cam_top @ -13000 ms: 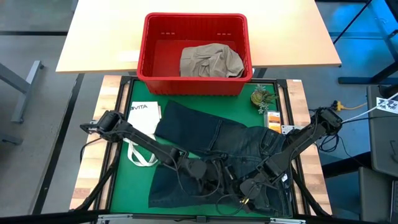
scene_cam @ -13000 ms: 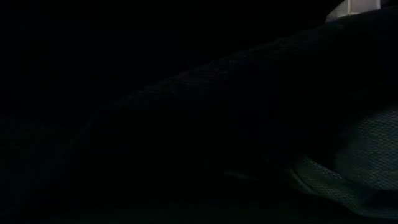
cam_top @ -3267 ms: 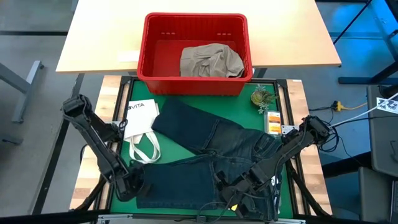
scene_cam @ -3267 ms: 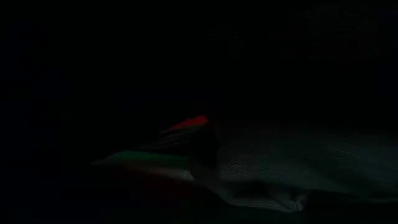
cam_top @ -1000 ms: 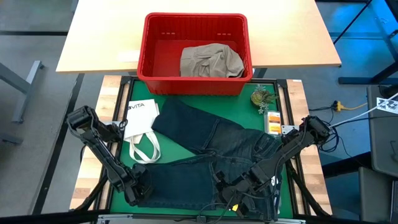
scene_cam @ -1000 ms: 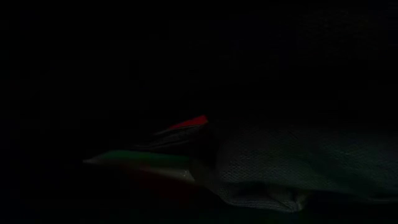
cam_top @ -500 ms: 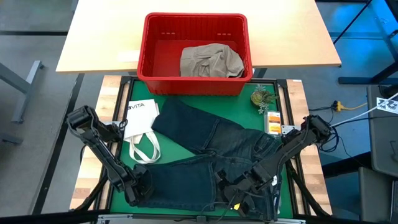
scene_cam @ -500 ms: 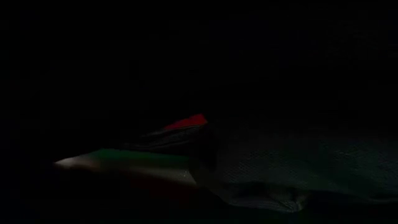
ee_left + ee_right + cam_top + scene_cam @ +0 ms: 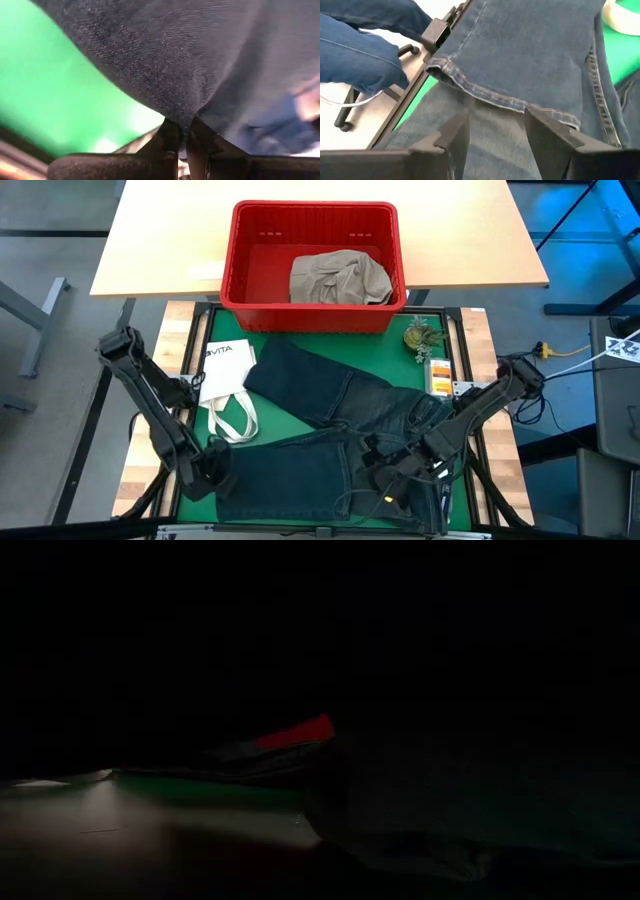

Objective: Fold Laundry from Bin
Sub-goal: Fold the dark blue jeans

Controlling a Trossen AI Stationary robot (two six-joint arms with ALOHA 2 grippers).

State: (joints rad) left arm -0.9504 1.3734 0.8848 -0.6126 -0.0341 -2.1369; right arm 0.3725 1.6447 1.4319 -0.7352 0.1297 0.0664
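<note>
High view: the jeans [image 9: 330, 445] sprawl over the green table [image 9: 283, 427] at 6 o'clock of the red bin [image 9: 315, 265]. Left wrist view: the left gripper [image 9: 184, 137] pinches denim. Right wrist view: the right gripper [image 9: 495, 132] hovers spread above a hem.

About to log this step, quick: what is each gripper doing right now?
Left gripper: shut, pinching the jeans at the leg's edge.
Right gripper: open, over the jeans, holding nothing.
</note>
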